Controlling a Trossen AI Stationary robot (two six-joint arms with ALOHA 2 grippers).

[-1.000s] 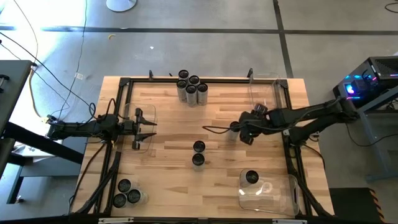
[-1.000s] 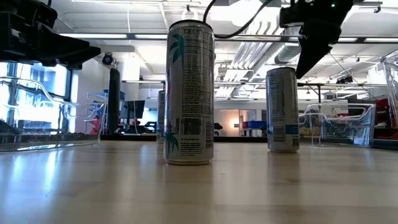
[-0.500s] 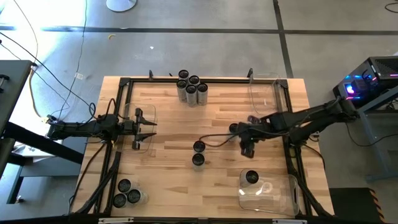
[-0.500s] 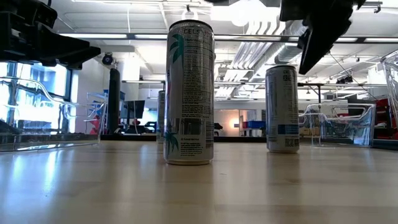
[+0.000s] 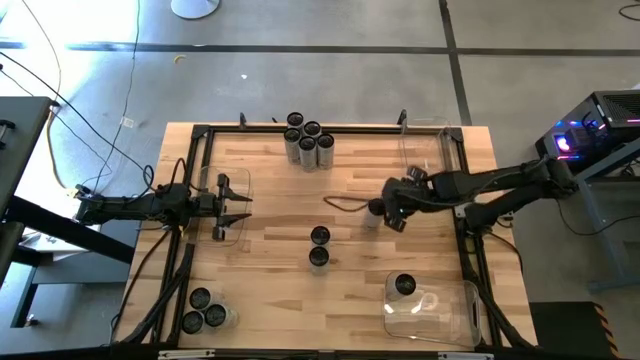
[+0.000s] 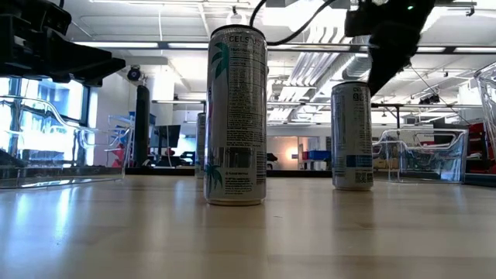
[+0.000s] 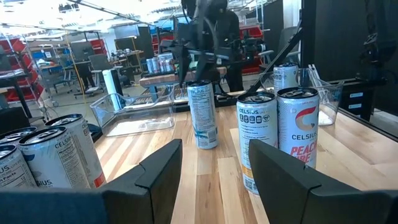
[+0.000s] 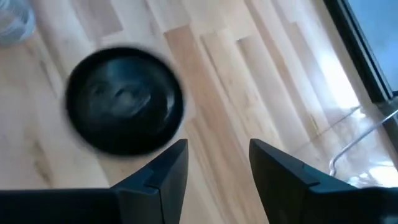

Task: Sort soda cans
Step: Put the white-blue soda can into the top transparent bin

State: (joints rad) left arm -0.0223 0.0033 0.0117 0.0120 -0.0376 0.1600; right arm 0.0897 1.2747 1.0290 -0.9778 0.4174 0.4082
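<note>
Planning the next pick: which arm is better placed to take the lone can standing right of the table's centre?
The right arm. Its tool hangs open just above that silvery, dark-topped soda can, while the left tool waits by the clear plastic bin at the left edge.

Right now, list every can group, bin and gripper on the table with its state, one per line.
Right gripper: open, above a lone can, empty.
Left gripper: open, empty, over the left bin.
Five cans at the far edge: upright, clustered.
Two centre cans: upright, close together.
Three cans, near-left corner: upright.
Near-right bin: holds one upright can.
</note>
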